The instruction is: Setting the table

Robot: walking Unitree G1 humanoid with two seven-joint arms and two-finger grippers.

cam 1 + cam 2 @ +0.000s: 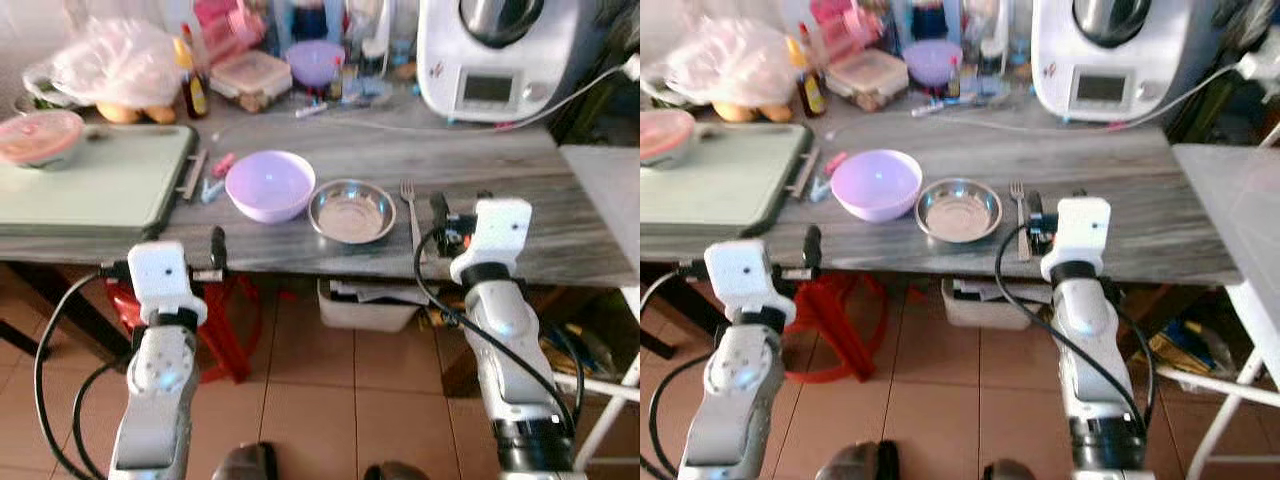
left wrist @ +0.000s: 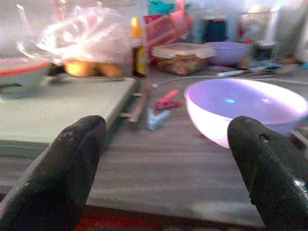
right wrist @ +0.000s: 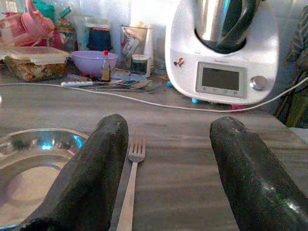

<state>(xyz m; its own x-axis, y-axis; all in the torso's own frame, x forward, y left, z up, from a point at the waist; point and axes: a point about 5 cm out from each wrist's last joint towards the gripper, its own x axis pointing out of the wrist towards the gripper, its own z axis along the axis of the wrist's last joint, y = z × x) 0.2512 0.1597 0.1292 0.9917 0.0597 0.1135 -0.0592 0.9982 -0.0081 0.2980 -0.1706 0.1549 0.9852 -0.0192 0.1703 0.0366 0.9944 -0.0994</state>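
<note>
Indoors, grey wooden table (image 1: 480, 160), tiled floor (image 1: 320, 400), both fingers released, empty.

A grey wood-grain table (image 1: 500, 170) carried a lilac plastic bowl (image 1: 269, 185) at its centre, a round steel dish (image 1: 351, 211) just beside at three o'clock, then a steel fork (image 1: 411, 212). A pale green tray (image 1: 95, 183) lay at nine o'clock, a white kitchen machine (image 1: 495, 55) at one o'clock.
</note>
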